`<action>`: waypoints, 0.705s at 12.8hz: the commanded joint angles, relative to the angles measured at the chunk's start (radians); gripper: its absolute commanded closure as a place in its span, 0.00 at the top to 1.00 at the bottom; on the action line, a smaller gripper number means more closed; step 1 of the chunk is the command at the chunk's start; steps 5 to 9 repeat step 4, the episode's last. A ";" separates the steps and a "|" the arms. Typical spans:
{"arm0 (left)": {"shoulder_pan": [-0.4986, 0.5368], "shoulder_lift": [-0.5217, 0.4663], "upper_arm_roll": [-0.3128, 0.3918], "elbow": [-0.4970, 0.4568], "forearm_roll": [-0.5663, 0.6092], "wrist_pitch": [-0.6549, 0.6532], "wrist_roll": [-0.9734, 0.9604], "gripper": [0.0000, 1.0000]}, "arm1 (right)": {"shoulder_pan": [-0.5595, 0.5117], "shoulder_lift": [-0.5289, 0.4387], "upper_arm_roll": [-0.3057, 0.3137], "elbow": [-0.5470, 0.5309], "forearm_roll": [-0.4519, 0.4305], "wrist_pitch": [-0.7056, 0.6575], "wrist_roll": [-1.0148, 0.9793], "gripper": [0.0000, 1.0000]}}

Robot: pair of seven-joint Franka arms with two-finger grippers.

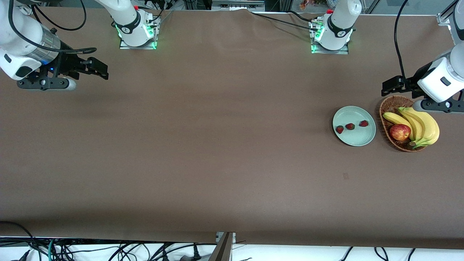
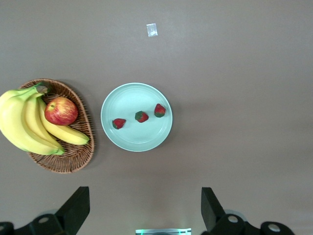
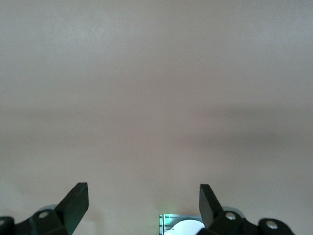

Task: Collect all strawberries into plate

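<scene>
Three small red strawberries (image 1: 339,129) (image 1: 350,126) (image 1: 363,123) lie in a row on the pale mint-green plate (image 1: 357,139), toward the left arm's end of the table. In the left wrist view the plate (image 2: 132,98) holds the same strawberries (image 2: 119,123) (image 2: 142,116) (image 2: 160,110). My left gripper (image 1: 389,87) is open and empty, up over the table by the basket's rim; it shows in its own view (image 2: 145,205) too. My right gripper (image 1: 103,70) is open and empty, waiting over bare table at the right arm's end; its own view (image 3: 142,203) shows only table.
A brown wicker basket (image 1: 389,101) stands beside the plate, holding bananas (image 1: 422,125) and a red-yellow apple (image 1: 400,132). It also shows in the left wrist view (image 2: 73,161). A small pale scrap (image 2: 152,30) lies on the table nearer the front camera than the plate.
</scene>
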 commanded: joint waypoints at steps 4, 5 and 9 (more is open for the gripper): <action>0.009 0.009 -0.014 0.033 0.020 -0.025 0.007 1.00 | -0.016 -0.014 0.015 -0.019 -0.013 0.012 -0.015 1.00; 0.009 0.009 -0.014 0.033 0.020 -0.025 0.007 1.00 | -0.016 -0.014 0.015 -0.019 -0.013 0.012 -0.015 1.00; 0.009 0.009 -0.014 0.033 0.020 -0.025 0.007 1.00 | -0.016 -0.014 0.015 -0.019 -0.013 0.012 -0.015 1.00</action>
